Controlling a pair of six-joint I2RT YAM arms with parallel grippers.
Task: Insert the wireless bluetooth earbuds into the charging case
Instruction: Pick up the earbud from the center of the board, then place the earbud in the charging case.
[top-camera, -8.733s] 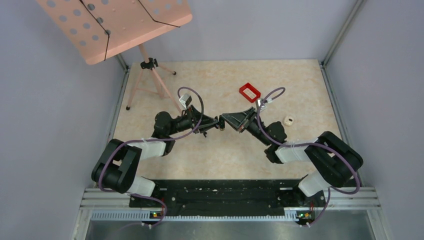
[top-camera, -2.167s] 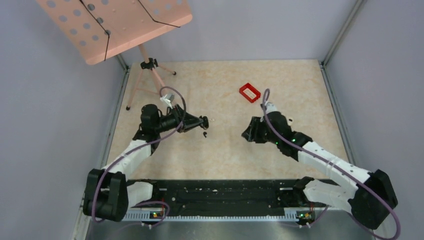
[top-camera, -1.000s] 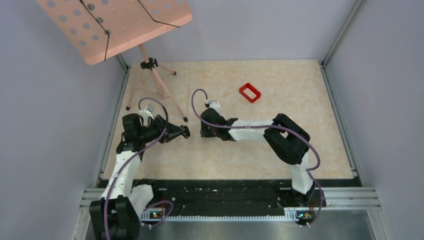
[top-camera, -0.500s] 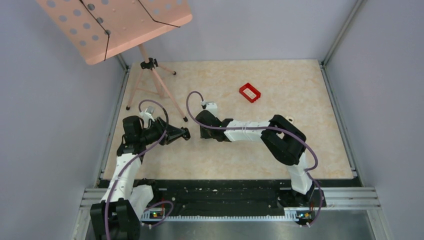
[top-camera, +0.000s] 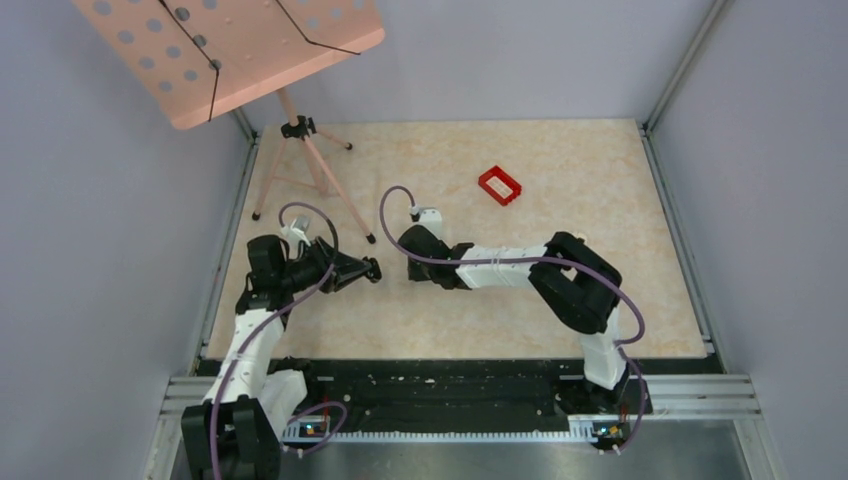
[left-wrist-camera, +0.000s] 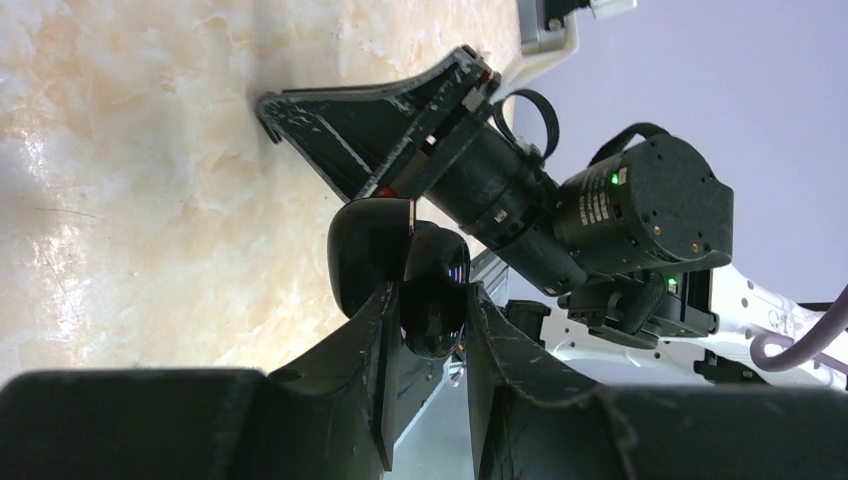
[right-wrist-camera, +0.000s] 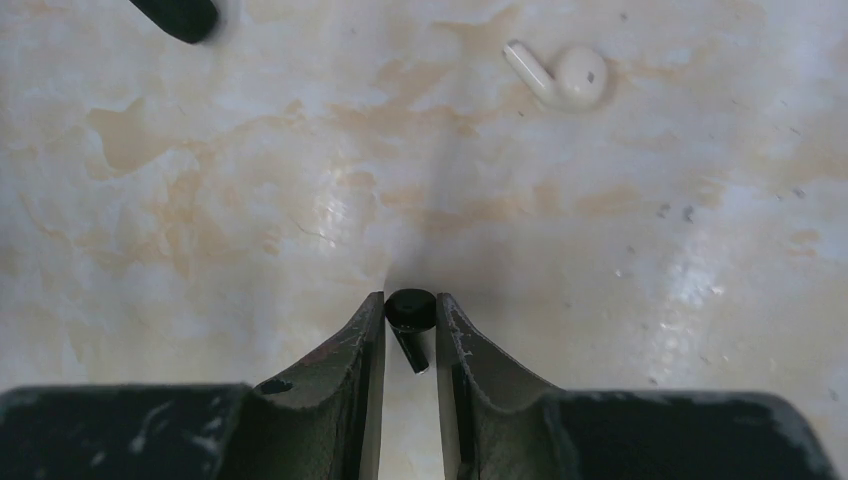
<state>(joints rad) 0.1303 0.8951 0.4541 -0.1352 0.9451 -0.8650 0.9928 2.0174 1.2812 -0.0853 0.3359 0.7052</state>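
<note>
Kept the charging case (left-wrist-camera: 385, 262) clamped in the narrowly closed left gripper (left-wrist-camera: 425, 300), left of centre. Lowered the right gripper (right-wrist-camera: 410, 300) to just right of the case and drew its jaws in against the dark earbud (right-wrist-camera: 410, 310) on the table (right-wrist-camera: 250, 200). Left the pale earbud (right-wrist-camera: 565, 75) lying loose nearby. Judged the dark one caught, ready to lift to the case

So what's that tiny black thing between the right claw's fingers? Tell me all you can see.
That is the dark earbud: tiny, black, plastic by its look, with a round head and a short thin stem. It seems to rest on the marbled table, stem pointing back toward the wrist. The right gripper has its two fingers tight against the head's sides, no gap showing. The pale earbud lies apart, untouched.
</note>
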